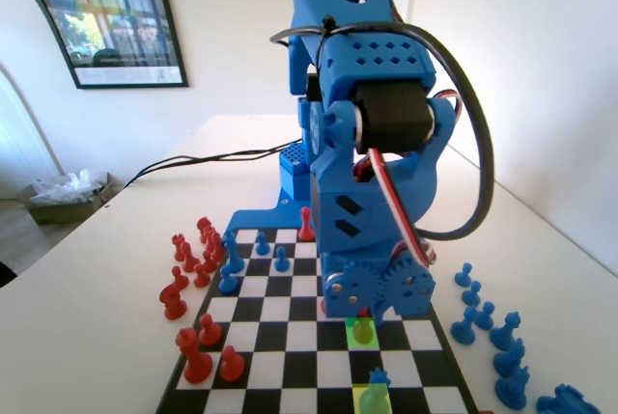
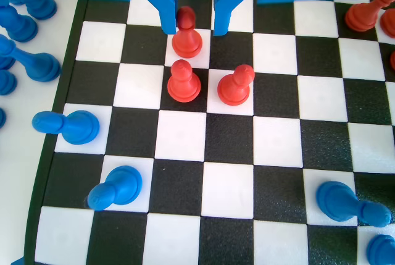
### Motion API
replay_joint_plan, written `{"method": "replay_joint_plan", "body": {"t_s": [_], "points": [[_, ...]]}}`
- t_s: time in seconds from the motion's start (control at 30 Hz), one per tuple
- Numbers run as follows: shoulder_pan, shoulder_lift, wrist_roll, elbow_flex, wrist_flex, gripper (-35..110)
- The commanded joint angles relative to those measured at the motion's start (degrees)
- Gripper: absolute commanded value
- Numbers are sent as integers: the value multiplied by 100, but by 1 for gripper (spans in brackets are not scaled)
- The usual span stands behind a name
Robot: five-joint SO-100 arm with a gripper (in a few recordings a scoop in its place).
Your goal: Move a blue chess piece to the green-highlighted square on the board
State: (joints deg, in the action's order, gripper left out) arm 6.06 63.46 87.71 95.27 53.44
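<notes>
I see the blue two-finger gripper (image 2: 191, 25) low over the flat black-and-white checkered board with its black plastic rim (image 1: 462, 368). In the wrist view its jaws stand slightly apart on either side of a small red plastic pawn (image 2: 186, 37) on a white square; I cannot tell whether they touch it. Two more red pawns (image 2: 183, 82) (image 2: 236, 86) stand just beside it, on the next row.

In the fixed view the bright green-highlighted square (image 1: 362, 331) lies right under the gripper's gears, toward the board's near edge, with a piece standing on it. The small blue plastic chess piece with a jagged crown-like top (image 1: 379, 377) stands on the paler yellow-green square (image 1: 372, 400) at the near edge.
</notes>
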Motion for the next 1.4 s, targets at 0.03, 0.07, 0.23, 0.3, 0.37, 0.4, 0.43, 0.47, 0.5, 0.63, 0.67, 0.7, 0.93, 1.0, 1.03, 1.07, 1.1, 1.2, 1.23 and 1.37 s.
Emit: {"method": "replay_joint_plan", "body": {"t_s": [0.03,0.07,0.23,0.3,0.37,0.4,0.43,0.47,0.5,0.63,0.67,0.7,0.93,1.0,1.03,1.07,1.1,1.2,1.23,1.37], "points": [[88,149,114,-308,62,9],[88,141,114,-316,62,9],[97,114,114,-325,62,8],[105,105,132,-316,62,7],[114,105,132,-299,35,7],[123,105,132,-290,18,6],[123,105,132,-290,9,5],[123,105,132,-290,0,5],[123,105,141,-290,0,3],[123,105,176,-290,0,1],[114,105,185,-290,0,1],[105,105,185,-290,0,1],[0,308,185,-396,185,1],[-44,475,185,-475,360,1],[-79,580,176,-510,439,1],[-105,686,176,-545,492,1],[-158,835,167,-571,554,1],[-352,1248,149,-571,738,1],[-439,1380,158,-554,791,1],[-949,1960,97,-483,1090,1]]}}
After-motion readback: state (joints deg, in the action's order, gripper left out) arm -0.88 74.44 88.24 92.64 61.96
